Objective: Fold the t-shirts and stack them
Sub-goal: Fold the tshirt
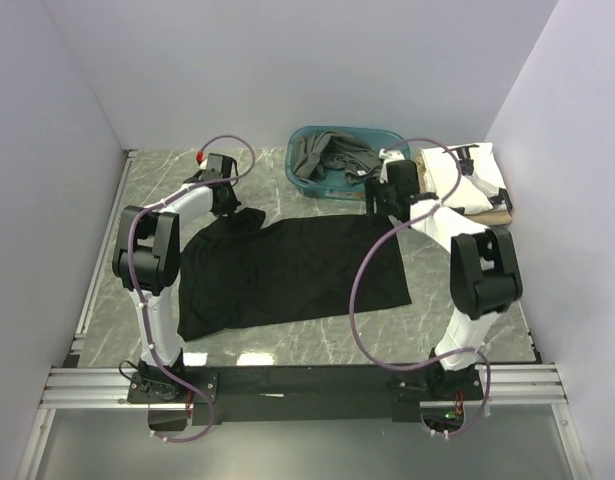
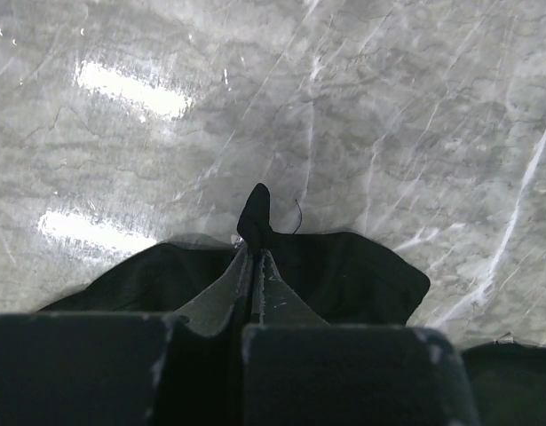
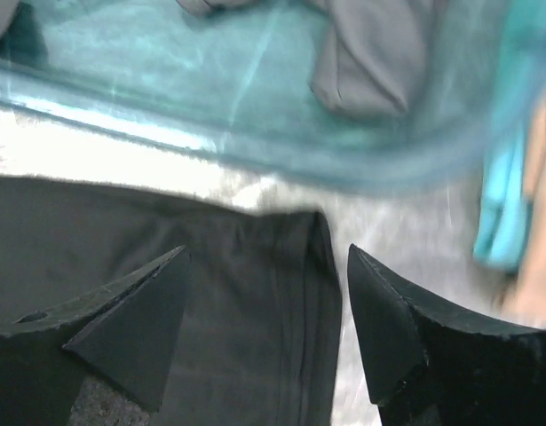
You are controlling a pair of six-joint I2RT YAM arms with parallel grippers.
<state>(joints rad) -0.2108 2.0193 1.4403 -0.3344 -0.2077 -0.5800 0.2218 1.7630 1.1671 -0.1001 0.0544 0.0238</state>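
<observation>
A plain black t-shirt (image 1: 297,270) lies spread flat on the marble table. My left gripper (image 1: 230,207) is at its far left corner, shut on a pinch of the black cloth (image 2: 255,213), which pokes out past the fingertips of the left gripper (image 2: 252,252). My right gripper (image 1: 379,208) hangs open over the far right corner. In the right wrist view, the hemmed corner of the black shirt (image 3: 255,311) lies between the wide fingers of the right gripper (image 3: 265,253). Dark grey t-shirts (image 1: 332,155) lie crumpled in the tub. A white t-shirt (image 1: 467,170) lies on a tan one (image 1: 499,212) at the far right.
The teal plastic tub (image 1: 294,170) stands at the back centre, just beyond the right gripper; its wall (image 3: 255,133) fills the top of the right wrist view. White walls close in the table on three sides. Bare marble (image 2: 344,106) lies beyond the left gripper.
</observation>
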